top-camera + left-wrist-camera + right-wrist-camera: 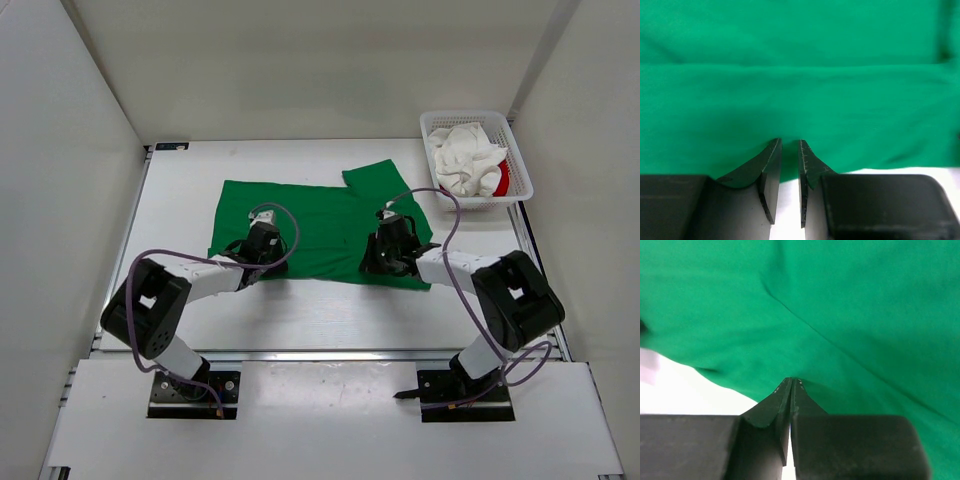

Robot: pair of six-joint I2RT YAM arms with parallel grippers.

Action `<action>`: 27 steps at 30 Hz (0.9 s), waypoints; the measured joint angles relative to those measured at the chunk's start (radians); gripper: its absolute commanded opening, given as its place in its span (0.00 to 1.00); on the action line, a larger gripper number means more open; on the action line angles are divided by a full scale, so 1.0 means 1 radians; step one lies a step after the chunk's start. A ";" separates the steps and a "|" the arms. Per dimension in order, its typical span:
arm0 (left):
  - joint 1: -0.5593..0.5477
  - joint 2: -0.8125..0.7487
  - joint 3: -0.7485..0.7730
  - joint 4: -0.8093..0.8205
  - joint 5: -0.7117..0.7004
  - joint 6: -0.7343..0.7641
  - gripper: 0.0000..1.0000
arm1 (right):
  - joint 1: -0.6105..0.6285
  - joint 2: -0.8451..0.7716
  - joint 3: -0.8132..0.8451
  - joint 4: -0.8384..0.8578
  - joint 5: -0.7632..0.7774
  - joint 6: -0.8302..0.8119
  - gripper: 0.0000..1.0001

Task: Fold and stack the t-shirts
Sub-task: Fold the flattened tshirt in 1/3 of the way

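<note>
I'm clenching my right gripper point(791, 382) on the green t-shirt point(310, 225) hem at 5 o'clock. My left gripper point(790, 144) is sitting slightly parted at the 7 o'clock hem. The shirt is lying flat mid-table point(300, 312). White t-shirt point(465, 160) and red t-shirt point(502, 181) are sitting in the basket point(475, 116) at 1 o'clock.

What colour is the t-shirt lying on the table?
The t-shirt is bright green, seen best in the top external view.

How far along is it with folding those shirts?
Just starting. Done: the green t-shirt lies folded in half lengthwise on the table, no stack yet. In hand: the right gripper is shut on its near hem; the left gripper sits at the hem, jaws slightly apart. Left: the white t-shirt and red t-shirt, crumpled in the basket.
</note>
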 measured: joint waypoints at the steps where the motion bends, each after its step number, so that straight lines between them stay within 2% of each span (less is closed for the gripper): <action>1: 0.008 0.011 0.000 -0.014 -0.003 0.006 0.29 | 0.004 0.003 -0.011 -0.007 0.007 -0.005 0.00; 8: 0.098 0.023 -0.021 0.014 0.116 -0.001 0.27 | 0.019 -0.028 -0.081 0.026 0.038 -0.018 0.00; 14: 0.033 -0.104 -0.145 0.013 0.099 0.002 0.27 | 0.064 -0.175 -0.230 0.040 0.035 0.006 0.00; 18: -0.008 -0.219 -0.224 -0.031 0.095 -0.014 0.27 | 0.099 -0.257 -0.280 -0.009 0.034 0.027 0.00; 19: -0.016 -0.246 -0.235 -0.055 0.095 -0.021 0.28 | 0.101 -0.272 -0.284 -0.025 0.029 0.028 0.02; 21: -0.028 -0.294 -0.242 -0.120 0.095 -0.027 0.29 | 0.102 -0.299 -0.285 -0.073 0.018 0.032 0.15; 22: -0.026 -0.312 -0.237 -0.156 0.096 -0.027 0.30 | 0.094 -0.310 -0.280 -0.098 0.010 0.030 0.18; 24: -0.011 -0.320 -0.190 -0.235 0.091 -0.021 0.32 | 0.068 -0.329 -0.259 -0.148 0.005 0.022 0.26; 26: 0.009 -0.298 -0.085 -0.288 0.070 -0.007 0.33 | 0.041 -0.340 -0.222 -0.178 0.006 0.008 0.28; 27: 0.023 -0.279 -0.025 -0.289 0.064 0.000 0.33 | 0.031 -0.341 -0.201 -0.182 0.006 0.004 0.25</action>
